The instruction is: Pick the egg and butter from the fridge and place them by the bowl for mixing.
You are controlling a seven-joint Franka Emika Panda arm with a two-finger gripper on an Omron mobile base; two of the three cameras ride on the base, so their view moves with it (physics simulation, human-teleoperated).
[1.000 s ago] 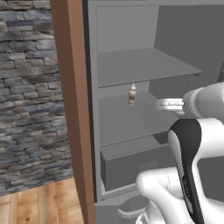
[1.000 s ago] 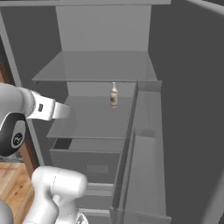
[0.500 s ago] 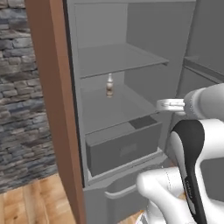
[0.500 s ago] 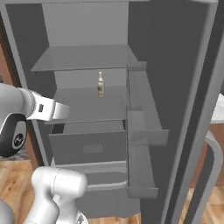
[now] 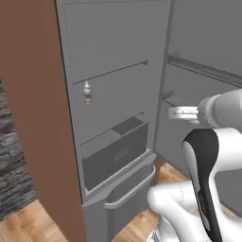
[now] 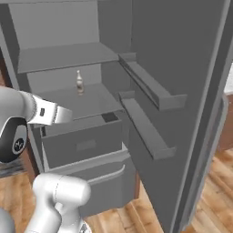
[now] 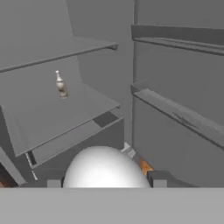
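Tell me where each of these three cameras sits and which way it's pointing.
Left base view: behind the arm's left, facing the open fridge; white arm lower right.
Right base view: behind its right, facing the fridge and door shelves; arm lower left.
Hand view: on the hand, the egg between the fingertips.
All share the small bottle.

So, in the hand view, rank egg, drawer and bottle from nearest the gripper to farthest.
1. Egg, between the fingertips of the gripper.
2. Drawer, just beyond, under the shelf.
3. Bottle, on the shelf at the back.
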